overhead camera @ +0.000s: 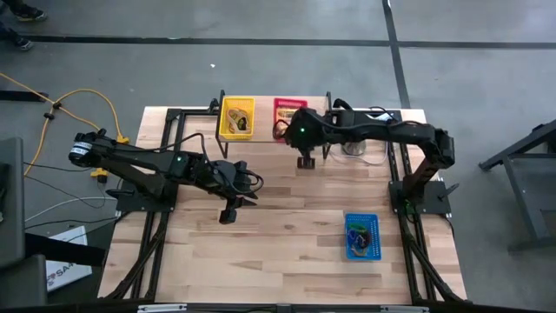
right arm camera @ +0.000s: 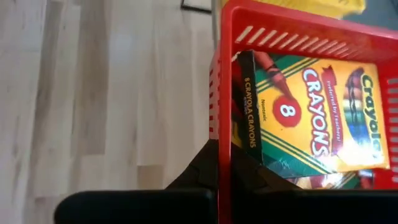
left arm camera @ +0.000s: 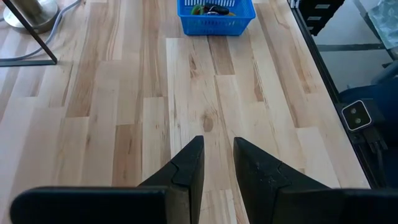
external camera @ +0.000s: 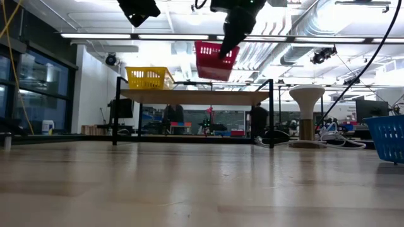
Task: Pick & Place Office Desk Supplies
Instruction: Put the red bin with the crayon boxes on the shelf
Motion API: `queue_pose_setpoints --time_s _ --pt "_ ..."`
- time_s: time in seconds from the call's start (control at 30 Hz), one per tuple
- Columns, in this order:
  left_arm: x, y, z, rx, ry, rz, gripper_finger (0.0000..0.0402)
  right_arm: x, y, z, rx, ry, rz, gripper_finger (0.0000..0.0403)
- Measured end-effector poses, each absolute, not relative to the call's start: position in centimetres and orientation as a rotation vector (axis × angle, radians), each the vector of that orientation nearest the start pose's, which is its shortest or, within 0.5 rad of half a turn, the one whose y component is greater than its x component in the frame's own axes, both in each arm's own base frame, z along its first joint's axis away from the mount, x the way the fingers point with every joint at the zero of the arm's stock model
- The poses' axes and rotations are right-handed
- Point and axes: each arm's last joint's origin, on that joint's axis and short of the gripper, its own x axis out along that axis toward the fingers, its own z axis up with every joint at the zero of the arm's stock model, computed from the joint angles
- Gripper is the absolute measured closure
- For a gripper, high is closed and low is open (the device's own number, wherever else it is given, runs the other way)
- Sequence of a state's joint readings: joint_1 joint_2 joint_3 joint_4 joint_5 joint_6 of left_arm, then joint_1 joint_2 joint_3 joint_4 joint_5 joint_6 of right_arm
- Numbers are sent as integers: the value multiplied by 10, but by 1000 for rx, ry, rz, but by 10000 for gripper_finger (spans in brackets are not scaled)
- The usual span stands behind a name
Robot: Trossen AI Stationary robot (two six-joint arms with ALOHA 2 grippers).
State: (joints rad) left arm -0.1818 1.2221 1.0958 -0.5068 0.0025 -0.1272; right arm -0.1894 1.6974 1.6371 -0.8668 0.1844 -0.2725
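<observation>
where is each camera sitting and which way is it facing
High: overhead, facing down at the table; both arms show.
Low: table height, facing level across; right end effector lifts the red basket.
Left wrist: facing the blue basket past its own end effector.
Right wrist: shut on the red basket's wall, crayon box inside.
Shared: high and left wrist show the blue basket.

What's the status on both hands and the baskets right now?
Right hand shut on red basket rim, basket lifted, crayon box inside. Left hand slightly open, empty, over bare table. Blue basket ahead; path clear.
</observation>
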Motion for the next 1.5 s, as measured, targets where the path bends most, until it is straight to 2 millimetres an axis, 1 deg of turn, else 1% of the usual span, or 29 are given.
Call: queue_pose_setpoints --time_s 0.17,0.3,0.6,0.67,0.87,1.07,1.23,1.5 --pt "254 -47 323 -66 642 -138 318 352 -85 336 -296 948 -215 400" --pt "254 -47 323 -66 642 -138 318 354 -96 333 -302 948 -227 400" --pt "254 -47 323 -66 642 -138 318 367 -116 317 -308 939 -203 400" --pt "254 -47 323 -66 641 -137 318 371 -116 312 -312 941 -199 400" --pt "254 -47 323 -66 639 -138 318 387 -118 311 -307 931 -200 400" --pt "255 -47 325 -68 622 -139 318 406 -119 302 -271 978 -170 400" --pt "255 -47 325 -68 616 -140 318 409 -118 298 -223 1001 -188 400" --pt "256 -47 326 -70 599 -141 318 409 -119 298 -218 1000 -188 400"
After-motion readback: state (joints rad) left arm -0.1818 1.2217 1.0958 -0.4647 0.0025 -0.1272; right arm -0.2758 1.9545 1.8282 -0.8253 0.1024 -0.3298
